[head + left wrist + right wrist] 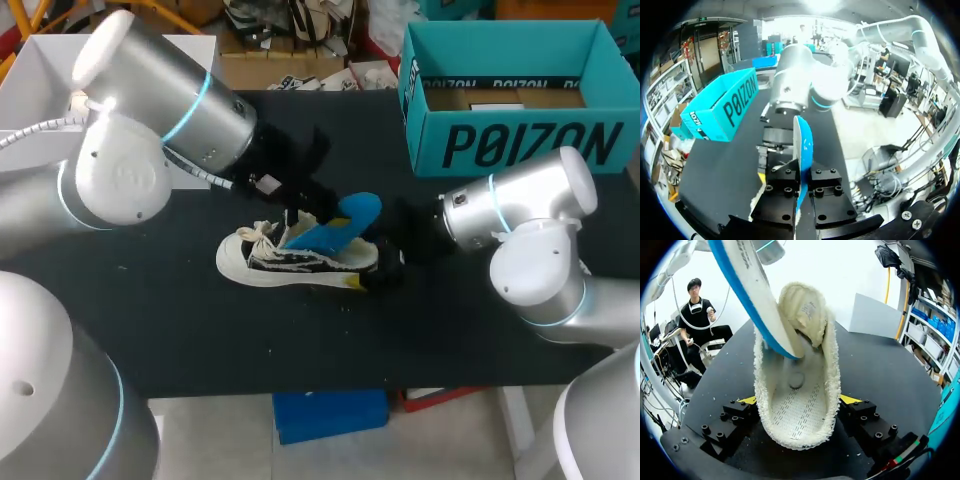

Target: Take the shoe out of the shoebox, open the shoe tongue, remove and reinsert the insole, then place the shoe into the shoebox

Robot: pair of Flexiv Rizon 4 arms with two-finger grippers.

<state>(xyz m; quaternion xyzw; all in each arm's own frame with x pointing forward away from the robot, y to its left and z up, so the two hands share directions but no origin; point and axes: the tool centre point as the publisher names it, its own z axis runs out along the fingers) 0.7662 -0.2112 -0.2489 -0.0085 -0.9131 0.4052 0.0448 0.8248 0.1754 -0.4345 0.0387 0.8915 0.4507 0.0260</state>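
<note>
A white shoe [290,262] with black markings stands on its sole in the middle of the black table. My left gripper [297,215] is shut on a blue insole [338,228], whose front end still dips into the shoe's opening. In the left wrist view the insole [803,145] stands edge-on between the gripper [800,189]. My right gripper [375,270] is shut on the shoe's heel. In the right wrist view its yellow fingertips [849,399] press both sides of the shoe [797,410], and the insole [752,295] slants out above it. The teal shoebox [520,140] stands open at the back right.
A white board-like lid [40,70] stands at the table's back left. My right arm [800,85] fills the space between the shoe and the shoebox [725,107]. Bare black tabletop [300,340] lies in front of the shoe.
</note>
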